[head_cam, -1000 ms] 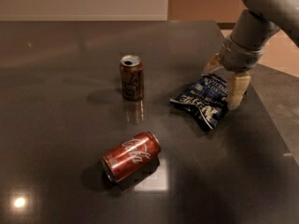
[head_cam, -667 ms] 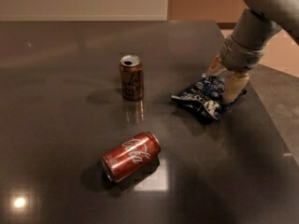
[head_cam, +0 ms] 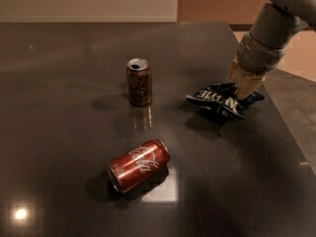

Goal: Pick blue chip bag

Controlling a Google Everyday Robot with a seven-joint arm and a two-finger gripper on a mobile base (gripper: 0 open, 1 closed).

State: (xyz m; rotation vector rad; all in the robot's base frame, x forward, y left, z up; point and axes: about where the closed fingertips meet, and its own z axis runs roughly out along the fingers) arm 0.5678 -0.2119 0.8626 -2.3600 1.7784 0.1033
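Most of the pick is looking done: the claw is clamping the right end of the blue chip bag, which is sitting low at the bench's right side; lifting it clear is remaining.

The end effector covers the right end of the blue chip bag; its arm is cropped top right
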